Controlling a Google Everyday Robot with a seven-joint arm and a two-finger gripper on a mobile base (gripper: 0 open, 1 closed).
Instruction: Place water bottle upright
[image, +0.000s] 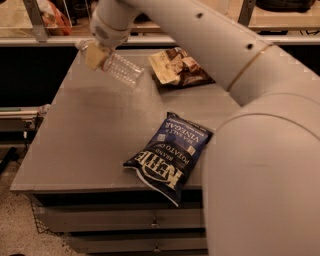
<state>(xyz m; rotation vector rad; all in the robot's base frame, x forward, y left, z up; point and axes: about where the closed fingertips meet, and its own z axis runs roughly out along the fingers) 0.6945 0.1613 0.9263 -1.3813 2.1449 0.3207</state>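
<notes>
Evidently a mid-transfer stage: the gripper (96, 54) hangs over the far left part of the surface (85, 135), its jaws closed on the water bottle (122, 70) close to the neck end. The bottle is tilted, nearer to lying than to upright, with its white cap poking out just left of the jaws and its ribbed body slanting down to their right. It appears lifted; whether its base touches the surface cannot be told.

Step in hand, as judged: turning the bottle to vertical and setting it on its base. To do this well, the wrist should rotate until the cap is directly above the base, bringing the base under the jaws rather than out to one side. The descent should be straight and slow, and the jaws should part only once the base sits flat. A grip so near the neck leaves the long body free to swing, and such light plastic would likely topple from a slanted landing.

Surroundings: a brown snack bag (180, 67) lies just right of the bottle's base, near enough to be brushed as the body swings round. A blue Kettle Brand potato chip bag (170, 155) lies nearer the camera than the jaws and to their right, well apart from the bottle. The stretch of surface beneath and left of the jaws looks the better landing spot. The arm (210, 35) passes above the brown bag and hides the surface's right side.
</notes>
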